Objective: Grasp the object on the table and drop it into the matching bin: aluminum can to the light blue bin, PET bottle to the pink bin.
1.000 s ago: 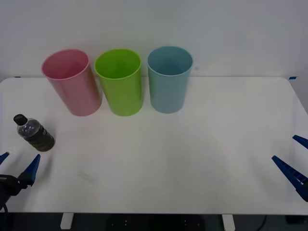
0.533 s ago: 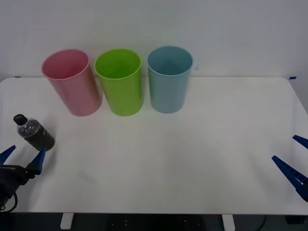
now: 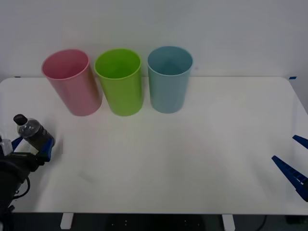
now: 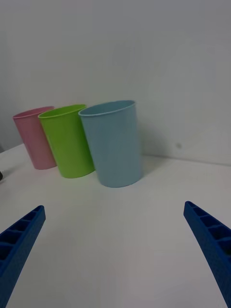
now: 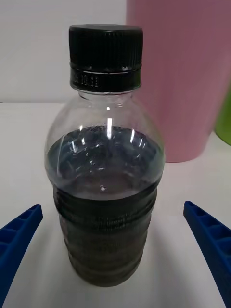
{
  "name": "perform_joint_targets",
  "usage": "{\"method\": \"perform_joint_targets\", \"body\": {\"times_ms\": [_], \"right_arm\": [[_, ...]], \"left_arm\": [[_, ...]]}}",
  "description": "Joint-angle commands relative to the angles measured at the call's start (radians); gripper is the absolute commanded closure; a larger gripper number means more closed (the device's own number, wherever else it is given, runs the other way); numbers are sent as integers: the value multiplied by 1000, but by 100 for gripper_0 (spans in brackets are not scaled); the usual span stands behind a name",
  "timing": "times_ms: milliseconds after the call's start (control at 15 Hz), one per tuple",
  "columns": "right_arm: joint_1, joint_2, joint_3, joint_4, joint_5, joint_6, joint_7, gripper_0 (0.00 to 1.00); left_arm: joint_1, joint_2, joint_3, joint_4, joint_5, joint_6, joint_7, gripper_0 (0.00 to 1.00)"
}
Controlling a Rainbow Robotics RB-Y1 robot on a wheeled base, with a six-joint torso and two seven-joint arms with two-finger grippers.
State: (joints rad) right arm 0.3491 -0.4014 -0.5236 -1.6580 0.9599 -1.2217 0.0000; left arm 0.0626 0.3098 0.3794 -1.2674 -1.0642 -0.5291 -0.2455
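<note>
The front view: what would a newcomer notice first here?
Three tall bins stand in a row at the back of the table: the pink bin, a lime green tub, the light blue bin. Near the left edge, the PET bottle stands between the open fingers of the left gripper.

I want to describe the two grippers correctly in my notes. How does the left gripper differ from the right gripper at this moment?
The left gripper is at the table's left edge, around the PET bottle; the right gripper is at the right edge, with nothing between its fingers. The left wrist view shows the bottle standing close between the left fingers, not touched; ahead of the right fingers stands the light blue bin, far off. Both are open, with blue ribbed fingers.
</note>
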Motion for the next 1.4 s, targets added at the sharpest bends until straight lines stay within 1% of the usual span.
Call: {"method": "perform_joint_targets", "body": {"times_ms": [67, 400, 800, 867, 933, 1000, 1067, 1400], "right_arm": [[0, 0, 0, 0, 0, 0, 0, 0], [0, 0, 0, 0, 0, 0, 0, 0], [0, 0, 0, 0, 0, 0, 0, 0], [0, 0, 0, 0, 0, 0, 0, 0], [0, 0, 0, 0, 0, 0, 0, 0], [0, 0, 0, 0, 0, 0, 0, 0], [0, 0, 0, 0, 0, 0, 0, 0], [0, 0, 0, 0, 0, 0, 0, 0]], "left_arm": [[-43, 0, 4, 36, -16, 3, -1, 0], [-109, 0, 3, 102, -31, 14, -6, 0], [-115, 0, 4, 105, -33, 14, -8, 0], [-115, 0, 6, 105, -31, 14, -8, 2], [-113, 0, 7, 105, -31, 14, -9, 65], [-113, 0, 9, 105, -33, 14, -14, 91], [-113, 0, 9, 105, -31, 14, -18, 100], [-110, 0, 9, 105, -29, 11, -24, 100]]}}
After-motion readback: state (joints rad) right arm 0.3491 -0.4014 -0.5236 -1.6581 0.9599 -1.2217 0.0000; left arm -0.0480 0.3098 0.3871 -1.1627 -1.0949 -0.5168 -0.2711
